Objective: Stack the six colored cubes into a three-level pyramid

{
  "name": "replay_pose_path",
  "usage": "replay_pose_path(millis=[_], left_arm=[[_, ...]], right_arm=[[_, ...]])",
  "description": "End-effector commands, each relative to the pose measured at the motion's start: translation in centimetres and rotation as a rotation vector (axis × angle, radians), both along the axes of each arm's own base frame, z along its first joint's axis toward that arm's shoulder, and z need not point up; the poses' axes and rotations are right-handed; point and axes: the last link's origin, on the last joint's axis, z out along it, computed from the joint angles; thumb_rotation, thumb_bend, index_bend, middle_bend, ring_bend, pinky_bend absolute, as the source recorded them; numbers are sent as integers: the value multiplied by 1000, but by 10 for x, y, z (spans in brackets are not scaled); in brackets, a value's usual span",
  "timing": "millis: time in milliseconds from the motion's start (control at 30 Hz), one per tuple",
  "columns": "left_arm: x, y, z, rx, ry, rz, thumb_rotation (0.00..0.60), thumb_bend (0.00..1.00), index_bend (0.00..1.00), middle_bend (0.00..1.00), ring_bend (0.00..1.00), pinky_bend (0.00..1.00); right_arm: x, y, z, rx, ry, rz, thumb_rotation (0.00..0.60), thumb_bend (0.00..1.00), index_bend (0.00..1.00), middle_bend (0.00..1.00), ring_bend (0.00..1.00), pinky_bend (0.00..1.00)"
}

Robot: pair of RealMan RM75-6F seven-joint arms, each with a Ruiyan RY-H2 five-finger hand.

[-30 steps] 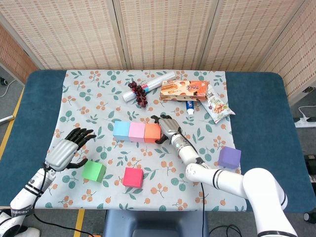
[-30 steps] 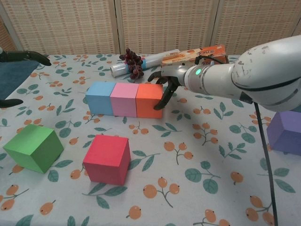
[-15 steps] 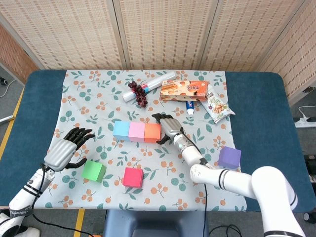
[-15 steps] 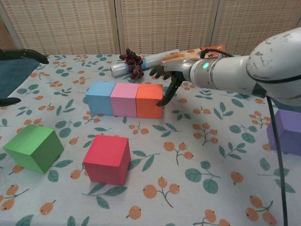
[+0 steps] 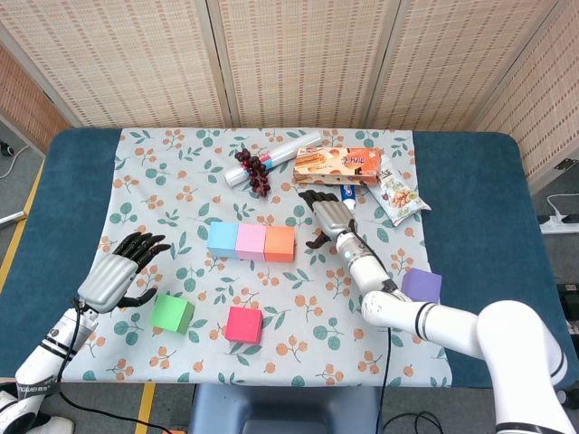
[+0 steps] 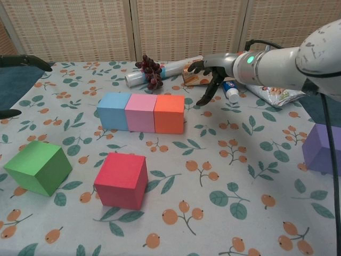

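Observation:
A blue cube (image 5: 222, 240), a pink cube (image 5: 251, 241) and an orange cube (image 5: 280, 243) stand touching in a row mid-table. The same row shows in the chest view as blue cube (image 6: 113, 110), pink cube (image 6: 140, 112) and orange cube (image 6: 169, 113). A green cube (image 5: 172, 313) and a red cube (image 5: 243, 324) lie nearer the front edge, and a purple cube (image 5: 421, 285) sits at the right. My right hand (image 5: 329, 216) hovers open to the right of the orange cube, apart from it. My left hand (image 5: 118, 274) is open just left of the green cube.
Behind the row lie a bunch of dark grapes (image 5: 254, 169) on a rolled white tube (image 5: 273, 157), an orange biscuit box (image 5: 336, 165), a small tube (image 5: 348, 193) and a snack bag (image 5: 399, 196). The flowered cloth (image 5: 163, 181) covers a blue table (image 5: 68, 190).
My right hand has drawn away from the orange cube, moving right and back toward the biscuit box. The left hand has barely shifted. The cubes have not moved.

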Motion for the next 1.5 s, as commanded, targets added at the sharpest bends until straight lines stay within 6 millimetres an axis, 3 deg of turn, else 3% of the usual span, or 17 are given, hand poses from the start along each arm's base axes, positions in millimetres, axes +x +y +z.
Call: replay_pose_path(millis=[33, 367, 533, 667, 867, 1067, 1167, 1500], left_arm=[[-1, 0, 1, 2, 1, 6, 600, 329, 142, 55, 0, 49], [-7, -1, 3, 7, 0, 23, 600, 330, 142, 55, 0, 49], [-8, -1, 3, 8, 1, 25, 600, 329, 142, 55, 0, 49], [-12, 1, 6, 13, 17, 32, 600, 328, 144, 57, 0, 49], [-24, 0, 14, 26, 77, 46, 600, 330, 152, 65, 0, 49], [-39, -10, 22, -37, 138, 44, 600, 329, 152, 72, 0, 61], [-43, -19, 19, -73, 157, 35, 600, 328, 151, 72, 0, 66], [-40, -44, 5, -118, 167, 19, 600, 334, 134, 70, 0, 71]], right_arm=[[9, -6, -18, 13, -5, 8, 600, 105, 0, 8, 0, 0], [21, -12, -37, 18, -26, 27, 600, 105, 0, 8, 0, 0], [20, -13, -36, 12, -14, 35, 600, 105, 0, 9, 0, 0], [12, -12, -23, -11, 13, 48, 600, 105, 0, 9, 0, 0], [-7, 11, 27, -63, 28, 108, 600, 105, 0, 9, 0, 0], [-47, 61, 102, -146, 43, 123, 600, 105, 0, 9, 0, 0], [-70, 87, 130, -193, 55, 113, 600, 105, 0, 8, 0, 0], [-125, 157, 182, -319, -14, 97, 600, 105, 0, 9, 0, 0]])
